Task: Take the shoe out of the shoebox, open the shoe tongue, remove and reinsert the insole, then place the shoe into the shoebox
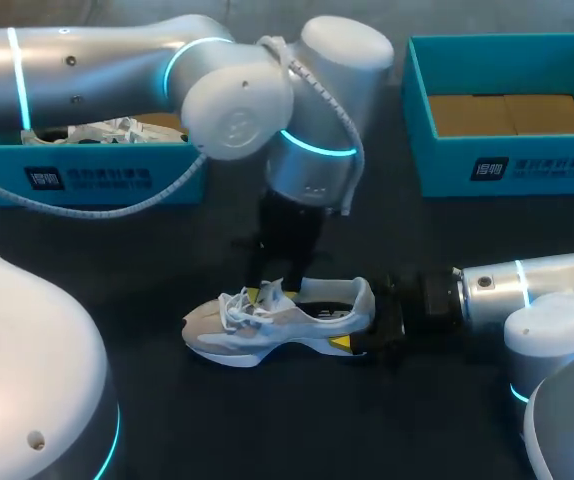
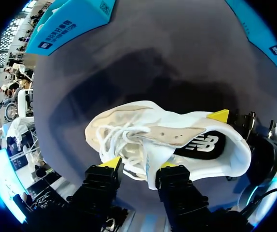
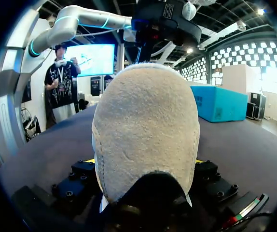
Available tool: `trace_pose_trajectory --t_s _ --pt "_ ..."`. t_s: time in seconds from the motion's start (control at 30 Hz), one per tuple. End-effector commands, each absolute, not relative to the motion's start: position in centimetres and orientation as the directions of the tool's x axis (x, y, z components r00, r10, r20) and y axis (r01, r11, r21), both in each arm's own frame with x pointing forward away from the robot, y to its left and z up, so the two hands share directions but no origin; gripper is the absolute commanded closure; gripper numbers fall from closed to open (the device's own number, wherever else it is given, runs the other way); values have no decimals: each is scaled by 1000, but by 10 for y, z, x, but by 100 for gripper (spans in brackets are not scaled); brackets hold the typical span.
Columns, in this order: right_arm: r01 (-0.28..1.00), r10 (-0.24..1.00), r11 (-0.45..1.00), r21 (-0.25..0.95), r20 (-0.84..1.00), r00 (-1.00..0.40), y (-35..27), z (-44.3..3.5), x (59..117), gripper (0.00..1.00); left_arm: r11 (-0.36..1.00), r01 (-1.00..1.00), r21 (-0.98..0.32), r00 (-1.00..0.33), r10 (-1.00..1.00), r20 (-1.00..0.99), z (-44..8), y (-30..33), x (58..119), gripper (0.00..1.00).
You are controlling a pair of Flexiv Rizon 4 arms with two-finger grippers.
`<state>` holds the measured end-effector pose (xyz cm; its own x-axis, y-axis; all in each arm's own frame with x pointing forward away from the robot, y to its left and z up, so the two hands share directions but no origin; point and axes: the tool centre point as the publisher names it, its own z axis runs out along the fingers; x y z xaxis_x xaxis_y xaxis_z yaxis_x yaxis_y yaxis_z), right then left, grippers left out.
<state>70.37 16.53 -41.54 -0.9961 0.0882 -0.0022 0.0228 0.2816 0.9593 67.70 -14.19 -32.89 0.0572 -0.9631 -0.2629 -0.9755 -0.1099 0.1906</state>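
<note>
A white and beige shoe (image 1: 267, 325) lies on its sole on the dark table, toe toward my left side. Its heel (image 3: 145, 140) is clamped between the fingers of my right gripper (image 1: 365, 322), which comes in level from the right. One yellow fingertip (image 2: 219, 116) of that gripper shows beside the heel in the left wrist view. My left gripper (image 2: 140, 164) hangs at a slight tilt over the laces. Its fingers stand apart, with the white tongue (image 2: 150, 162) and the laces (image 2: 124, 140) between them. The dark insole (image 2: 203, 145) shows inside the shoe's opening.
A teal shoebox (image 1: 507, 170) with a bare cardboard bottom stands at the back right. A second teal box (image 1: 87, 175) at the back left holds another white shoe (image 1: 107, 130). My left arm's elbow (image 1: 237, 100) hangs over the middle of the table.
</note>
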Motion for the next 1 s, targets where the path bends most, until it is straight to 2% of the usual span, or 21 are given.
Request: trace_pose_trajectory --t_s 0.03,0.23,0.53,1.0 --pt "23 90 285 958 -3 -996 166 -415 703 100 -108 -976 189 73 -980 -187 -327 -134 675 63" --pt "23 90 285 958 -3 -996 166 -415 703 100 -108 -975 193 77 -984 -160 -327 -130 675 74" --pt "23 90 285 958 -3 -996 166 -415 703 100 -102 -975 196 91 -994 -67 -322 -115 674 100" --pt "23 90 285 958 -3 -996 166 -415 703 100 -101 -969 226 143 -973 181 -316 -76 674 100"
